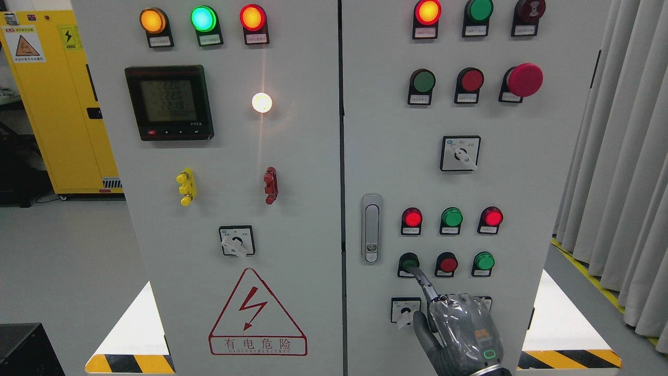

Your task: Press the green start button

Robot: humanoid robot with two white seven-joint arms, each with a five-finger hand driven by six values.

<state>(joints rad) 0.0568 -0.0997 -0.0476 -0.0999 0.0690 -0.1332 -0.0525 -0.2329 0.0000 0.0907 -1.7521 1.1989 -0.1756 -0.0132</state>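
Grey cabinet w/ red triangle warning sign. Top-left lamps: amber, green, red. Red mushroom btn. Dark green button. Grey hand. Yellow locker. Black-yellow stripes on floor tape.

4 rotary sw., 1 meter, 1 e-stop, 1 door handle — 1 R hand
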